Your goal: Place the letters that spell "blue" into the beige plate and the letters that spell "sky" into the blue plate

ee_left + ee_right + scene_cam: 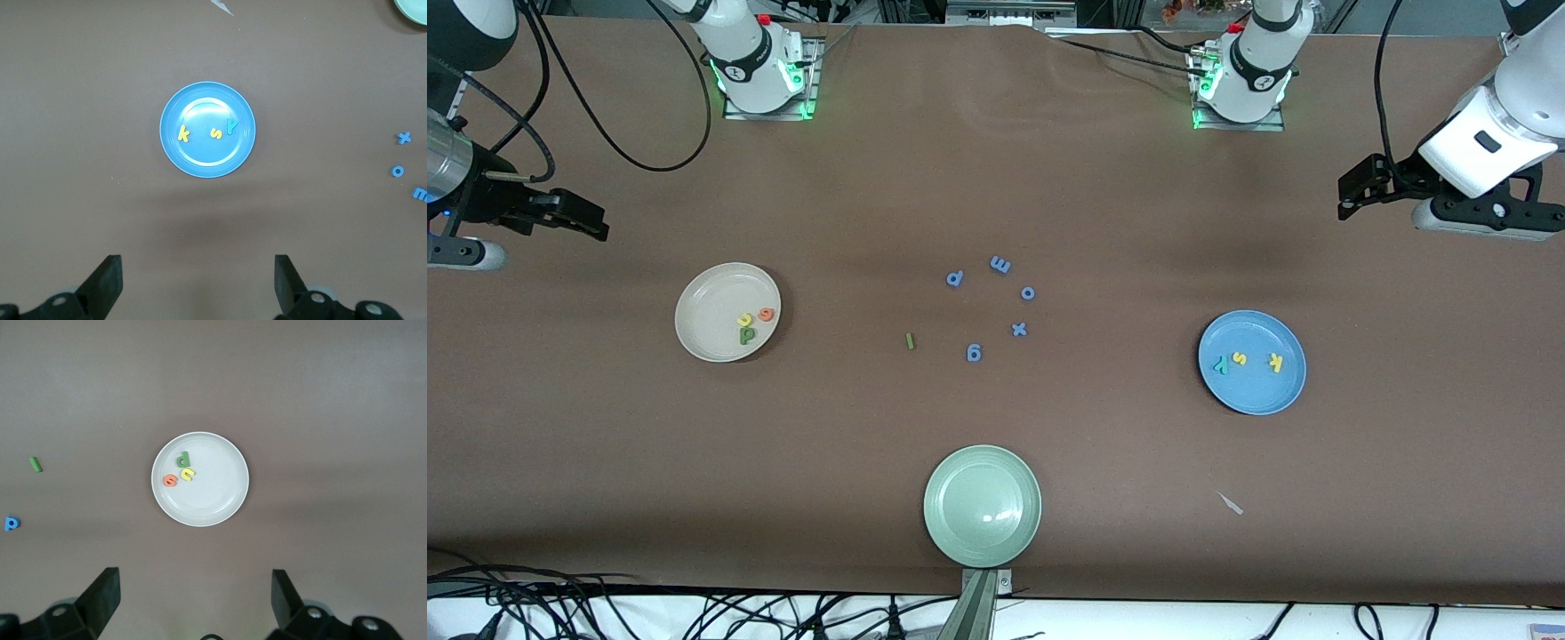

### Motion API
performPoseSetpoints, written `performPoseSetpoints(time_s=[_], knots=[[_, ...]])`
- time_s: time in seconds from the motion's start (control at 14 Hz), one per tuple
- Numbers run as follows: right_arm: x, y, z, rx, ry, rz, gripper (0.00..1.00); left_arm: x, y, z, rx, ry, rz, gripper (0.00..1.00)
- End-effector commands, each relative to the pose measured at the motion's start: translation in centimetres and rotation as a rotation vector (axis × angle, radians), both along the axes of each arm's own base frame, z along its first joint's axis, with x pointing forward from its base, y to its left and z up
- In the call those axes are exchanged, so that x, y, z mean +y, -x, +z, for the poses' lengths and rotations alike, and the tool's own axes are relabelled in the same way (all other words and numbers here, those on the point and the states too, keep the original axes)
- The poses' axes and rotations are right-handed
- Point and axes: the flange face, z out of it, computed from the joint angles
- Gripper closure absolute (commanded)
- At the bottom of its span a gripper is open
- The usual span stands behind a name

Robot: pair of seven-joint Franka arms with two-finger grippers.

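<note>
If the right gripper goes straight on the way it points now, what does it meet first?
Probably the beige plate. The open right gripper looks down at it in its wrist view, the plate centred ahead of the fingers, with three letters in it. Depth is unclear, so it might meet bare table just short of the plate.

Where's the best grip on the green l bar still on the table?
Grip the l bar across its narrow width at mid-length, coming straight down from above. It lies flat on the table, too thin for a side approach, with its long axis roughly toward the front camera, so fingers should close on the long edges. Nothing crowds it; the g lies apart.
</note>
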Motion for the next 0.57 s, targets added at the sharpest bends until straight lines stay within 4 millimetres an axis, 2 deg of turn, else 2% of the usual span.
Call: performPoseSetpoints(time_s=[0.0,0.5], knots=[[0.02,-0.44,0.28,-0.005,0.009,-0.006,0.00,0.01,-0.24,0.66,0.006,0.016,-0.017,0.00],[-0.22,-0.55,0.35,-0.015,0.009,-0.018,0.00,-0.14,-0.27,0.58,0.007,0.015,-0.020,0.00]])
